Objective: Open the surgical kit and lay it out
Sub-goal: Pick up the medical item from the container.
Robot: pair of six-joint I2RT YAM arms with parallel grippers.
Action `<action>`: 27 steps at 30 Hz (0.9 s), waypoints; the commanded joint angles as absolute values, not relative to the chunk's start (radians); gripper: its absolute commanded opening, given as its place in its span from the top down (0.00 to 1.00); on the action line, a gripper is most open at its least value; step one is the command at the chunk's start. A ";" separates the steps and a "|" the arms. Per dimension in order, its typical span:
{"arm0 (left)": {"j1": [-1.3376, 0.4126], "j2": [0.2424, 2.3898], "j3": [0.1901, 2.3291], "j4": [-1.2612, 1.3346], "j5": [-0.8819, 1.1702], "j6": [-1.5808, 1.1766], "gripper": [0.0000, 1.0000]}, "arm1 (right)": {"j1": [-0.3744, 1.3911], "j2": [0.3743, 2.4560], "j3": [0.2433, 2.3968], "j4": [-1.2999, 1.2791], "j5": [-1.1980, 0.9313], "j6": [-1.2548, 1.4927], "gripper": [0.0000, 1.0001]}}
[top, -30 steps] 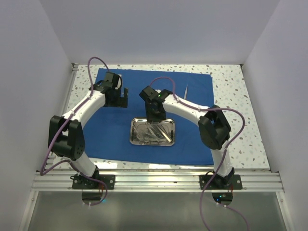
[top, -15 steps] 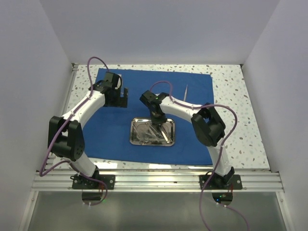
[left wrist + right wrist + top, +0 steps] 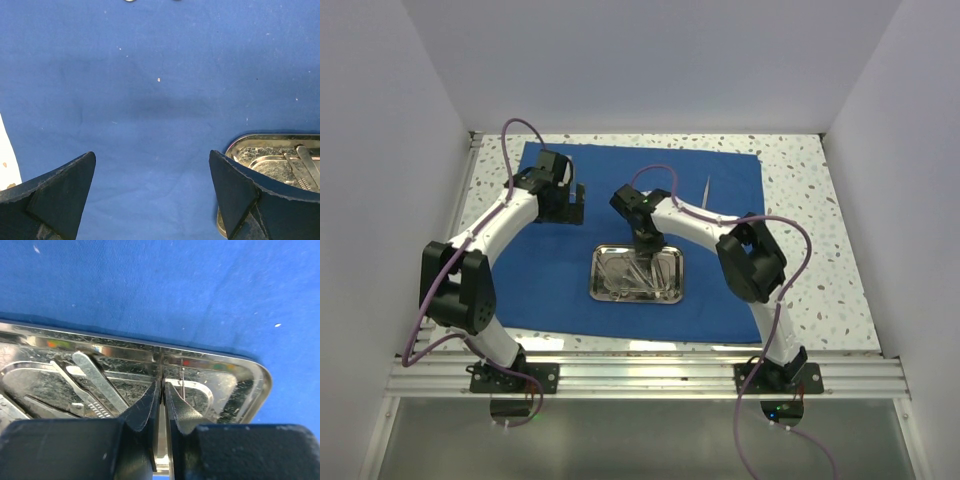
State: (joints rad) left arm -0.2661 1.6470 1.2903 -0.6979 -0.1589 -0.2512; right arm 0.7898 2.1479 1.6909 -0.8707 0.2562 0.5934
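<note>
Top view: blue cloth wrap (image 3: pixel 550 280) is spread flat on the bench (image 3: pixel 810 230). The steel tray (image 3: pixel 665 291) sits on the wrap, directly under and just near-side of the right pincer (image 3: pixel 647 243). The left pincer (image 3: pixel 572 203) hangs over bare cloth, with the tray off to its right and nearer the bases. One thin instrument (image 3: pixel 706 189) lies alone on the cloth, beyond and to the right of the right pincer and apart from the tray.

Top view can't resolve either pincer's gap; the wrist cams can.

Right wrist: the pincer is down inside the tray by its far wall, tips pinched to a narrow slit. A pale metal sliver shows in the slit, and I can't tell whether it is a gripped instrument or tray floor. A flat serrated handle (image 3: pixel 97 380) lies just left of the fingers (image 3: pixel 145 410), with more thin pieces further left.

Left wrist: the pincer is wide with nothing between the jaws, only blue cloth below. A tray corner shows past its right finger (image 3: pixel 250 200), with two instrument shafts (image 3: pixel 305 167) visible inside.
</note>
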 commanded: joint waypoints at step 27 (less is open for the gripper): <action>-0.267 1.629 1.324 -0.719 -0.186 -0.259 0.00 | 0.569 2.264 2.285 -1.078 0.256 0.558 0.91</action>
State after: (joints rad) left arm -0.2661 1.6474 1.2903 -0.7086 -0.1684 -0.2516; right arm 0.6334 2.2074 2.1830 -1.0180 0.2665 0.5766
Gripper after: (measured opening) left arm 0.994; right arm 0.094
